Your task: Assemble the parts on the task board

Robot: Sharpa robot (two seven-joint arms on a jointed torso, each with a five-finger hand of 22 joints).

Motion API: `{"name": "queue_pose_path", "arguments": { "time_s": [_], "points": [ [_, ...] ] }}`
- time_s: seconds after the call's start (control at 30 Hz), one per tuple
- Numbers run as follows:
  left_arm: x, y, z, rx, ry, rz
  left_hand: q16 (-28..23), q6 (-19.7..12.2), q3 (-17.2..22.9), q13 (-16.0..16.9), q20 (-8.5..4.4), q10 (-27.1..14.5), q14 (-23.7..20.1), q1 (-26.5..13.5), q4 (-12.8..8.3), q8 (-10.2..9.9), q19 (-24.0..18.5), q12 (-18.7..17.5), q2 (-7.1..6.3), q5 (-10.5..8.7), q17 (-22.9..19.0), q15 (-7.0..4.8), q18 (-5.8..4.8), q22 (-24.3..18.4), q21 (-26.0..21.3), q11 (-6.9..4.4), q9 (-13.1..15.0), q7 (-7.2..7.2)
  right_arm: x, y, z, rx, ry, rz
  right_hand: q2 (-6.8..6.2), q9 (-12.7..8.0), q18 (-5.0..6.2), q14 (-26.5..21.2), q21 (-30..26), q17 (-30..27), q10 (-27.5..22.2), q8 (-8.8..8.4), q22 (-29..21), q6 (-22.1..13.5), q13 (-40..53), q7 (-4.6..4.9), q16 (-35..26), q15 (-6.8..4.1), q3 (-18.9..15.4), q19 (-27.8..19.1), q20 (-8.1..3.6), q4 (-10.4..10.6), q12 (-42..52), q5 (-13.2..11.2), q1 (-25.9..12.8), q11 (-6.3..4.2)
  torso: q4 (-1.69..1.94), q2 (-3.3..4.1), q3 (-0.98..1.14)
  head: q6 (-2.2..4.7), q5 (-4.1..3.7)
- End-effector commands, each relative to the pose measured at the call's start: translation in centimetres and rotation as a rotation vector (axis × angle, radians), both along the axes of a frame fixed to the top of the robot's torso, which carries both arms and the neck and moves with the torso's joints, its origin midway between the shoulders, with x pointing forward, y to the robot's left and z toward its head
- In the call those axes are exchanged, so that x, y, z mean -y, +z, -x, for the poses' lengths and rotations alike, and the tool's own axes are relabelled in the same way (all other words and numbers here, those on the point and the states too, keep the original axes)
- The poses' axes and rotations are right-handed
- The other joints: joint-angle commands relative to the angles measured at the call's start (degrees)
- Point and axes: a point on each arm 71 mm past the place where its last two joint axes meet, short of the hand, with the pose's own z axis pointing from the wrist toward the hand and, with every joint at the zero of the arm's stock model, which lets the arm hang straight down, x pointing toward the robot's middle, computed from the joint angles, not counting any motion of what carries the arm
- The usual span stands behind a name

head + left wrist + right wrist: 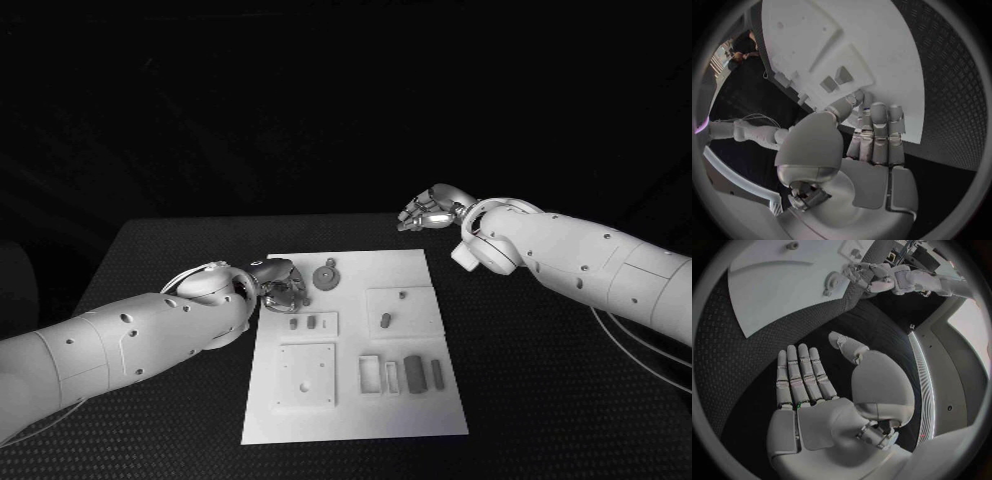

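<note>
The white task board (361, 420) lies in the middle of the black table. My left hand (277, 283) hovers at the board's far left edge, fingers stretched toward the board (848, 30) with nothing between them; two small parts (836, 79) lie just beyond its fingertips (879, 112). A round gear-like part (327, 273) lies just right of that hand. My right hand (433, 210) floats off the board's far right corner, palm flat and fingers (801, 375) straight, holding nothing. The right wrist view shows the board (773, 290), the gear (831, 282) and my left hand (870, 275).
Small pegs (303, 323) and another peg (385, 320) sit on raised pads mid-board. A square plate with holes (307, 375), a slim frame (371, 372) and dark bars (415, 373) occupy the near half. Black table surrounds the board on all sides.
</note>
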Motion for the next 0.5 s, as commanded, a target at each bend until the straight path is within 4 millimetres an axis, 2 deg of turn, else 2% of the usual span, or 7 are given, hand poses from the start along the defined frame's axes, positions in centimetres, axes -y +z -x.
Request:
{"name": "queue_pose_path", "arguments": {
  "time_s": [0.03, 0.27, 0.4, 0.5],
  "points": [
    [-1.4, -0.4, -0.1, -0.019, 0.057, 0.013, 0.3, -0.1, -0.5, 0.0, -3.07, -0.6, -0.2, 0.3, 0.0, 0.2, 0.0, -0.2, -0.55, -0.34, 0.0, 0.06, 0.38, 1.0, -0.1, 0.23, 0.1, 0.14, 0.0, -0.1, 0.1, -0.01, 0.026, 0.016, 0.1, -0.1, -0.28, -0.1, -0.2, -0.1, -0.1, 0.43, 0.1, -0.4, 0.0, -0.09, 0.3, 0.17, -0.1, 0.0, -0.03, -0.2, -0.2, 0.2, 0.0, 0.13, 0.07, -0.03, 0.02, 0.34, 0.08],
    [-4.8, 0.9, -1.4, -0.078, 0.26, 0.232, -0.4, 3.1, -0.7, -0.1, -2.56, -1.1, -1.5, -2.1, 0.6, 2.7, -1.2, -0.3, -0.96, -0.05, -0.4, 0.51, 0.12, 0.8, -0.9, 0.65, 1.0, 1.79, 0.0, -0.1, 0.9, 0.011, 0.102, 0.143, 0.6, 0.0, 0.64, 1.9, -0.3, 0.1, 1.4, 0.96, 0.1, 0.3, 0.1, -0.39, 1.2, -0.41, 0.2, 2.4, -0.01, -1.5, 0.4, -1.1, 0.8, -0.5, 0.15, -0.04, -0.02, 0.89, 0.18],
    [-6.6, 2.1, -1.9, -0.104, 0.351, 0.38, -2.4, 2.9, -0.2, -0.4, -1.99, -2.3, -3.2, -3.1, 0.8, 3.0, -2.6, -0.4, -1.07, -0.06, -1.4, 1.14, -0.27, 0.4, -2.4, 1.25, 1.2, 1.97, -0.3, -0.5, 1.6, 0.02, 0.163, 0.239, 0.98, 0.1, 2.26, 6.3, 0.6, 0.4, 6.1, 1.43, 0.1, 1.0, 0.4, -0.78, 2.8, -2.31, 0.6, 7.0, -0.06, -2.3, 1.2, -2.4, 1.2, -2.37, 0.04, -0.03, 0.04, 1.13, 0.21],
    [-7.5, 2.8, -2.0, -0.13, 0.405, 0.499, -2.4, 2.9, -0.2, -0.4, -1.98, -2.3, -3.2, -3.2, 0.8, 3.0, -2.6, -0.4, -1.07, -0.06, -1.5, 1.14, -0.27, 0.3, -2.4, 1.25, 1.2, 1.99, -0.4, -0.8, 2.1, 0.037, 0.199, 0.323, 1.0, 0.1, 2.31, 6.4, 0.6, 0.4, 6.2, 1.45, 0.1, 1.0, 0.4, -0.8, 2.8, -2.37, 0.6, 7.1, -0.04, -2.3, 1.1, -2.4, 1.1, -2.41, 0.1, -0.01, 0.06, 1.29, 0.1]
  ]
}}
